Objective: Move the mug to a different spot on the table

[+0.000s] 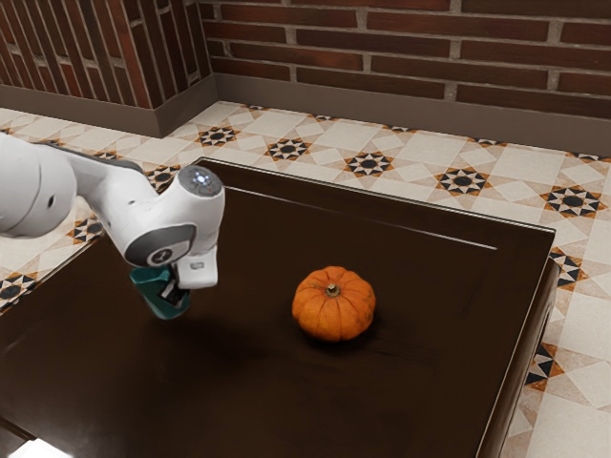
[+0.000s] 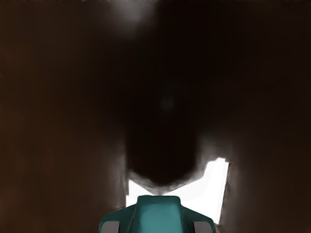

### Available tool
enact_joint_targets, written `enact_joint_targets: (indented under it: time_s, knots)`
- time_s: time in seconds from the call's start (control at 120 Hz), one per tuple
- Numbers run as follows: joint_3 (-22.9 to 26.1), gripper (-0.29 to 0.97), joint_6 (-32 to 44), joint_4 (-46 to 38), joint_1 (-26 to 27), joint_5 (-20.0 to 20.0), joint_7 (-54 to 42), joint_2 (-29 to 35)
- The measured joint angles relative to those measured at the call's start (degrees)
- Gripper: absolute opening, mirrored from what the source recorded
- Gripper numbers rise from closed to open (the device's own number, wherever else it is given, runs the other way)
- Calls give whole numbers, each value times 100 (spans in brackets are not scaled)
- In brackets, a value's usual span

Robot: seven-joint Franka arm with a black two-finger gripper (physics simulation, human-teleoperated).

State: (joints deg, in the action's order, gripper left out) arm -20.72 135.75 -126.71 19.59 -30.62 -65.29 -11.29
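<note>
Mug (image 1: pixel 148 284) is pinched between my gripper's (image 1: pixel 173 298) fingers, low over the table (image 1: pixel 430 286) at the exterior view's left, well apart from the pumpkin (image 1: pixel 333 303). The grasp looks made; carrying and setting down remain.

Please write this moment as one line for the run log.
claw: shut on mug | mug: apart from pumpkin, toward exterior view's left

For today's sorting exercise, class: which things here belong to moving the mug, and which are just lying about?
Belong to the job:
teal mug, toward the exterior view's left
dark table, where it gets its new spot

Just lying about:
orange pumpkin, apart from the mug, toward the exterior view's right
</note>
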Motion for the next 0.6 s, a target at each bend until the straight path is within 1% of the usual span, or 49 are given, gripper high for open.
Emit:
enact_joint_targets:
  time_s: [0.1, 0.242, 0.4, 0.483, 0.6]
  knots:
    - [2, 4, -166, 208, 132, -107, 42, -26]
    - [10, 0, -510, 473, 365, -571, 219, -209]
    - [14, -2, -870, 552, 835, -1131, 479, -243]
    - [14, -2, -978, 566, 1075, -1271, 595, -185]
    - [20, -1, -1064, 582, 1236, -1356, 737, -95]
